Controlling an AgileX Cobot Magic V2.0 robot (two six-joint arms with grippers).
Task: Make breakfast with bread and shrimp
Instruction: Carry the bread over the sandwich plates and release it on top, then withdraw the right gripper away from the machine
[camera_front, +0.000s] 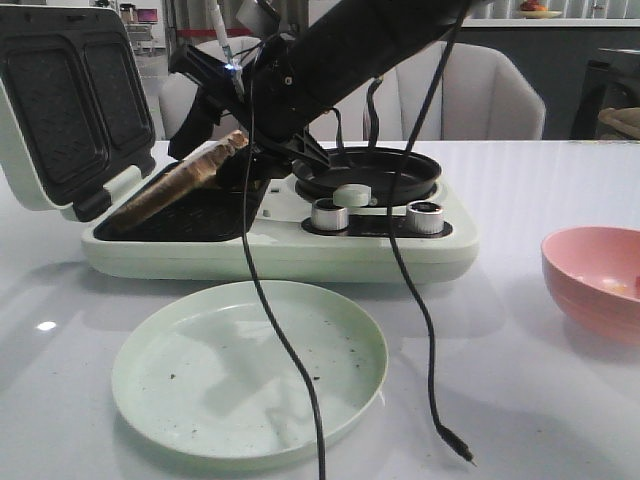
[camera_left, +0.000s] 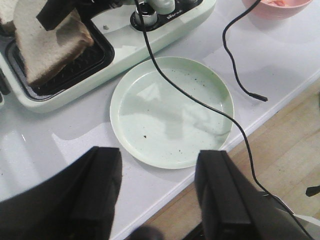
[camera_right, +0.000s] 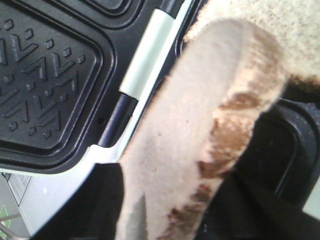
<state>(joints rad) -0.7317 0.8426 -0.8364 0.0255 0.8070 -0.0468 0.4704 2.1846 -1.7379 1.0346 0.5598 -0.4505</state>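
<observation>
On my far left the sandwich maker's lid (camera_front: 60, 110) stands open, and in the grill well (camera_front: 200, 215) below it I am releasing the bread (camera_front: 185, 180) at its upper edge from my right tool (camera_front: 240, 150), jaws opening on the slice. The slice is tilted, its long axis running from the low corner resting in the well up toward the tool, as I lay it down into the well; the green plate (camera_front: 250, 370) sits on the worktop (camera_front: 500, 400) just in front of the maker. My left tool (camera_left: 157, 195) hangs above the worktop's near edge with its jaws partly open and nothing in them; the right arm is clearly the one on the job. A black cable (camera_front: 280, 340) drapes across the plate and could snag the slice. Further right are the round pan (camera_front: 370, 172), two knobs (camera_front: 330, 213), and a pink bowl (camera_front: 595, 280); I cannot make out the shrimp.
</observation>
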